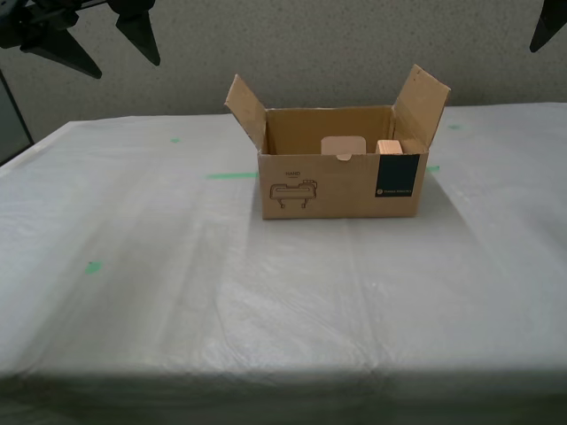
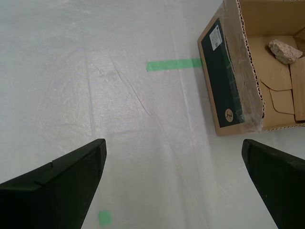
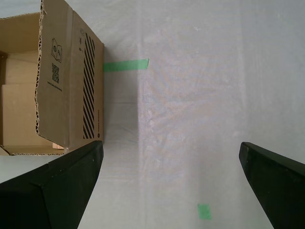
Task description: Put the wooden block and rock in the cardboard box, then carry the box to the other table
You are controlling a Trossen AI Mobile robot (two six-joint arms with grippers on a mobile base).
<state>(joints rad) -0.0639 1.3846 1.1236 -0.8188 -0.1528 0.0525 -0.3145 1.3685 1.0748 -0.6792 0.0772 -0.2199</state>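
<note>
The cardboard box (image 1: pixel 341 181) stands open on the other table (image 1: pixel 266 310), the one with white cloth, flaps raised. Inside it, the wooden block (image 1: pixel 388 147) peeks over the front wall at the exterior view's right end. The rock (image 2: pixel 285 51) lies on the box floor in the second wrist view, beside the teal label (image 2: pixel 224 81). My first gripper (image 3: pixel 169 186) hangs open and empty above the cloth beside the box's striped side (image 3: pixel 88 90), at the exterior view's upper left (image 1: pixel 124 62). My second gripper (image 2: pixel 174 191) is also open and empty. One of its fingers (image 1: pixel 549 22) shows at the exterior view's upper right.
Green tape strips lie on the cloth at both ends of the box (image 1: pixel 232 174) (image 2: pixel 174 64). A small green square marks the cloth nearer the front (image 1: pixel 92 266) (image 3: pixel 204 211). A speckled grey wall (image 1: pixel 337 44) rises behind the table.
</note>
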